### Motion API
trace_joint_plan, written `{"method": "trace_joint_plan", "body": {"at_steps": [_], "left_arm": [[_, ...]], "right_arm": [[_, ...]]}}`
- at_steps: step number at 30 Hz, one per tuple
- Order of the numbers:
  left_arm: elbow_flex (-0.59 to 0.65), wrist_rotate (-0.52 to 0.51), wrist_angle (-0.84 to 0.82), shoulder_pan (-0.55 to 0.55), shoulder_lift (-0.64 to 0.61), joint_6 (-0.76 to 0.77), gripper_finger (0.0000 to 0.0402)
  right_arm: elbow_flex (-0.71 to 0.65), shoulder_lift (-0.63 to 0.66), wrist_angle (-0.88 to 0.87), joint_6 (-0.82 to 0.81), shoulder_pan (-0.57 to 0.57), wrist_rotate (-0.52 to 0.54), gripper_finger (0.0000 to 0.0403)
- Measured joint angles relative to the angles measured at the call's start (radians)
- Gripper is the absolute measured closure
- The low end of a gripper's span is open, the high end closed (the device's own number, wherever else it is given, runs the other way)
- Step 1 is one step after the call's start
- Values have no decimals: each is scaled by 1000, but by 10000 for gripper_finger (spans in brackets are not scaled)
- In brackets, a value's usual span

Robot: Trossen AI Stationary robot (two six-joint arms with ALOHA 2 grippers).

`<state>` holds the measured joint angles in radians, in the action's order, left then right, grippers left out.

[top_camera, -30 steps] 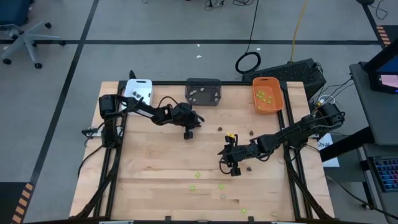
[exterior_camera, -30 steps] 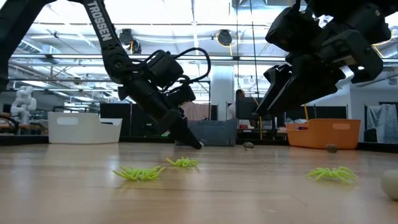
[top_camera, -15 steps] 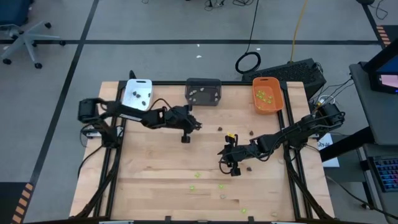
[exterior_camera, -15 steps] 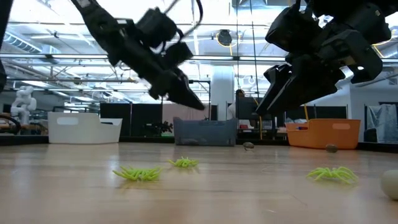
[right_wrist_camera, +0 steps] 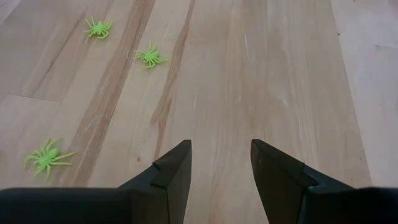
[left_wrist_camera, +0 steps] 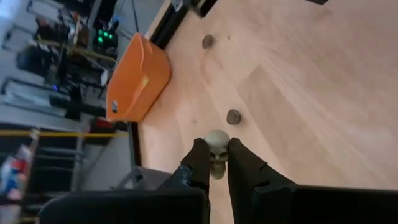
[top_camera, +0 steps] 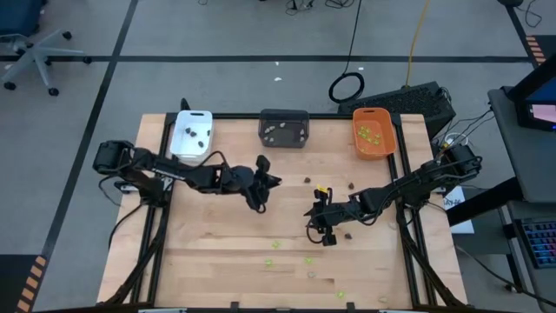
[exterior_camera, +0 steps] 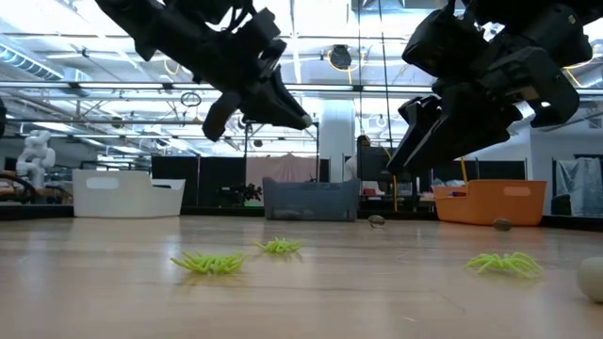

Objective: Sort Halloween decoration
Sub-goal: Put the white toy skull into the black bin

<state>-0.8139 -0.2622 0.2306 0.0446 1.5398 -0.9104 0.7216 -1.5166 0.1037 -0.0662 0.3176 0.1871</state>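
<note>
The left gripper (left_wrist_camera: 216, 163) is clamped on a small pale skull (left_wrist_camera: 217, 146) above the counter (top_camera: 217, 252). The right gripper (right_wrist_camera: 219, 163) hangs with fingers apart over bare wood, with green spiders (right_wrist_camera: 150, 57) off to the side.

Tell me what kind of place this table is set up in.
Most likely a robotics lab or workshop in a big industrial hall. The low view shows exposed ceiling trusses and strip lights behind the wooden table; the high view shows an office chair, floor tape lines and a loose cable beside it.
</note>
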Motion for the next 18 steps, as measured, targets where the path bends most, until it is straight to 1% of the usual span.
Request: {"method": "trace_joint_plan", "body": {"at_steps": [6,10,14,18], "left_arm": [[0,-23,13,31,0,-106,383],[0,-60,24,52,0,-213,383],[0,-70,24,66,0,-311,383],[0,-88,31,76,0,-354,383]], "right_arm": [[0,0,0,0,0,0,250],[0,0,-1,0,0,0,250],[0,0,-1,0,0,0,250],[0,0,-1,0,0,0,250]]}}
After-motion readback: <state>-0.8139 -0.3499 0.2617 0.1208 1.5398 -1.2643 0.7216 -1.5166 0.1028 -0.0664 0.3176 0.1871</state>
